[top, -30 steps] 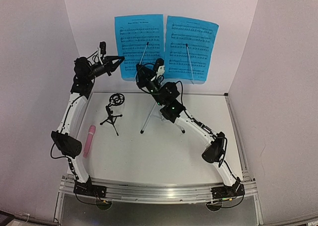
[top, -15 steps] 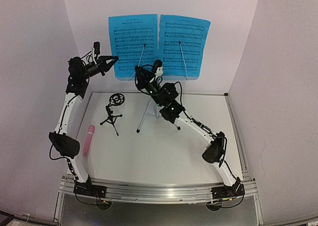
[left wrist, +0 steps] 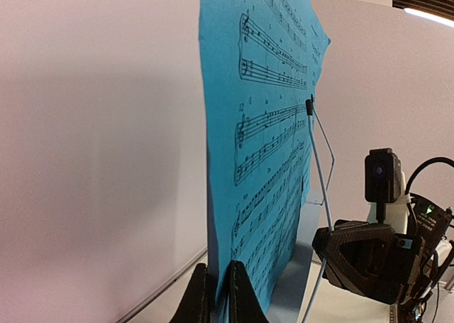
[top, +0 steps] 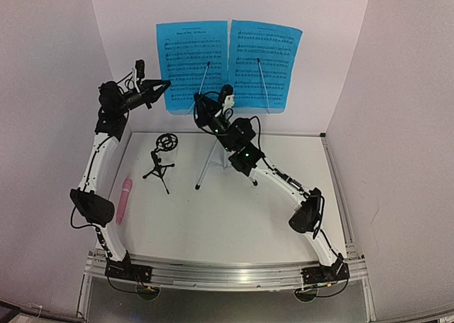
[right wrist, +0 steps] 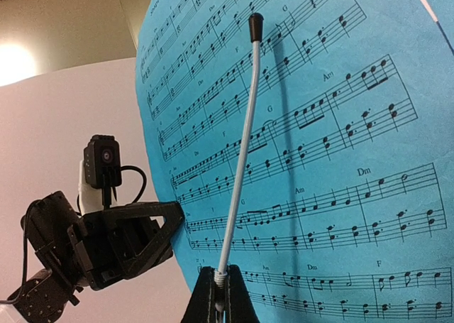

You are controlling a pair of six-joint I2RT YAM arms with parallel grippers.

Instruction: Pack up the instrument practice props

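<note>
The left arm's fingers (left wrist: 201, 303) pinch the side edge of the left blue sheet-music page (left wrist: 262, 124), and the right arm's fingers (right wrist: 203, 298) seem clamped on the foot of the wire page-holder (right wrist: 240, 145) of the music stand (top: 207, 168), which stands upright at the back of the table (top: 234, 223).

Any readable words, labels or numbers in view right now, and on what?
"Am", "Dm", "G", "F": chord letters on the left blue sheet-music page.
Title lines on it and on the right blue page: too small to read.
Nothing else readable.
</note>
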